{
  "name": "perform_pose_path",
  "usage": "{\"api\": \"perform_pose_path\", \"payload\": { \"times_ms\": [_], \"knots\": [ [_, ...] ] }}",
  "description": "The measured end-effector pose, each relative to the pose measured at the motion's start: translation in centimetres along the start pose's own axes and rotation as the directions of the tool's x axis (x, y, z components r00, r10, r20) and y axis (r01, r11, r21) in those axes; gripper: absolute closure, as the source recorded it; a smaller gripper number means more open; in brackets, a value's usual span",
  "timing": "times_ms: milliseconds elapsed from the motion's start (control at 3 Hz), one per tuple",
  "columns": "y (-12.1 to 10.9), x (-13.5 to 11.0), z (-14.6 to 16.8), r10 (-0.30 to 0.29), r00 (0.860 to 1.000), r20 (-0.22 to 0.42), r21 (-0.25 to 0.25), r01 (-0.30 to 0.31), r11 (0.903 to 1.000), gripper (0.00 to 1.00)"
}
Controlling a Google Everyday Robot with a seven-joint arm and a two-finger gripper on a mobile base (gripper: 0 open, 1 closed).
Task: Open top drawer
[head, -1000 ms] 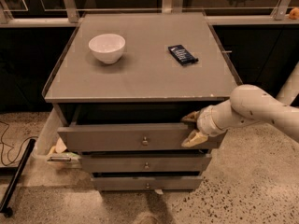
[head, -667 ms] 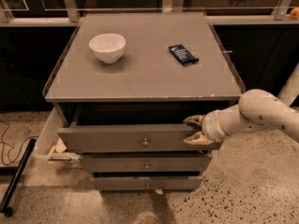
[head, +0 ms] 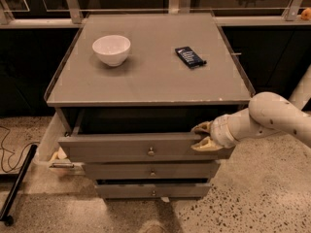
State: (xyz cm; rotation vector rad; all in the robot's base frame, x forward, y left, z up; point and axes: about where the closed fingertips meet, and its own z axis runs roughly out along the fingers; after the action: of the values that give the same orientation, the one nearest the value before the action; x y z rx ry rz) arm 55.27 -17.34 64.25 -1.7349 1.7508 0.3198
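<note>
my claw (head: 202, 136) is clamped on the upper rim of the top drawer (head: 121, 148), just below the right front corner of the surface (head: 155, 76). the drawer front sits slightly further out from under the surface than a second ago, so it's opening, only partway i judge.

Grey surface (head: 150, 84), bearing a white bowl (head: 111, 49) at left and a dark flat packet (head: 190, 57) at right, well apart; pincer (head: 195, 138) below its front edge, at the top drawer (head: 121, 148) rim.
</note>
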Motion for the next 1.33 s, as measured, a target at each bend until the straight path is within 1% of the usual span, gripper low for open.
{"api": "perform_pose_path", "payload": {
  "times_ms": [333,667,1333],
  "knots": [
    [0.73,-0.05,-0.16,0.007,1.000,-0.003,0.000,-0.007,1.0000,1.00],
    [1.72,-0.14,-0.30,0.021,1.000,-0.004,0.003,-0.021,0.9998,0.81],
    [1.72,-0.15,-0.30,0.021,1.000,-0.004,0.002,-0.021,0.9998,0.34]
  ]
}}
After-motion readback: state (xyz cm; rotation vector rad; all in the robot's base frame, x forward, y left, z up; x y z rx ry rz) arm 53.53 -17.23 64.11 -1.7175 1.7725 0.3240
